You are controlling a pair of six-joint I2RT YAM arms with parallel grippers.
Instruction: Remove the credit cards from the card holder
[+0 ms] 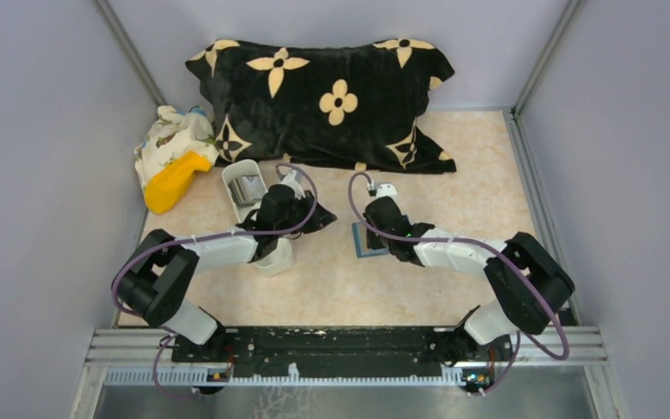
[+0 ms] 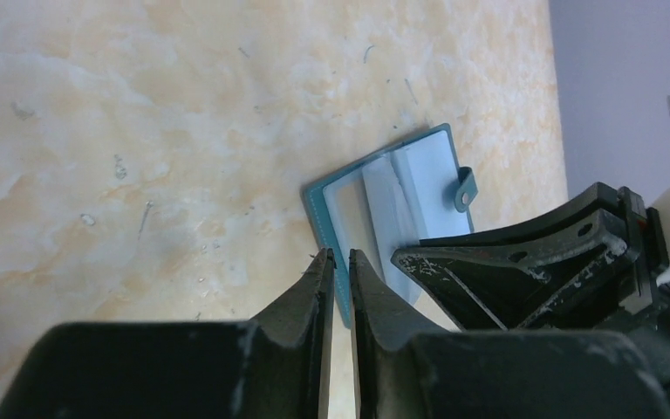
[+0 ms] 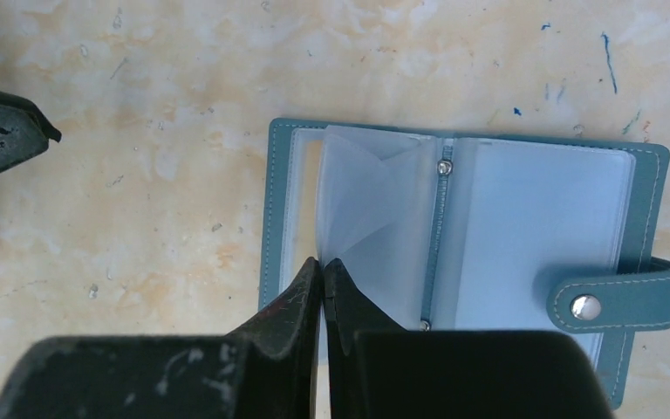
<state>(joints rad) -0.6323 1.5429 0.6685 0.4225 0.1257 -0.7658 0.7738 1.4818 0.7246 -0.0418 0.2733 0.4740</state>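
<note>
Lying open flat on the marbled table [image 1: 331, 279], one blue-teal card holder [image 3: 488, 218] is showing its two halves. A single closing tab [image 3: 615, 297] with one round snap stud [image 3: 585, 306] is sticking out from one half's edge. Its clear sleeves are fanning up from the spine and looking pale and see-through; whether any card is sitting inside them I cannot tell.

Two grippers are hanging at the holder. The right gripper [image 3: 323, 266] is hovering over the half opposite the tab, its fingers pressed together at the tips beside a raised sleeve. Whether a sleeve is caught between them is hard to make out. The left gripper [image 2: 340, 260] is sitting just beside the holder's outer edge, its fingers drawn together with only a thin slit between them.

Left of the holder one white oblong tray [image 1: 229, 179] is lying, partly hidden under the left arm. Several overlapping silvery card-like pieces are resting inside it, too small to identify surely. Beyond the holder one black pillow [image 1: 323, 96] with tan flower shapes is lying. Farther left of the holder, one yellow object [image 1: 174, 181] and one patterned cloth [image 1: 170, 135] are bunching together. A few blue pen marks [image 3: 606, 48] are showing on the table near the holder, too scrappy to read.
</note>
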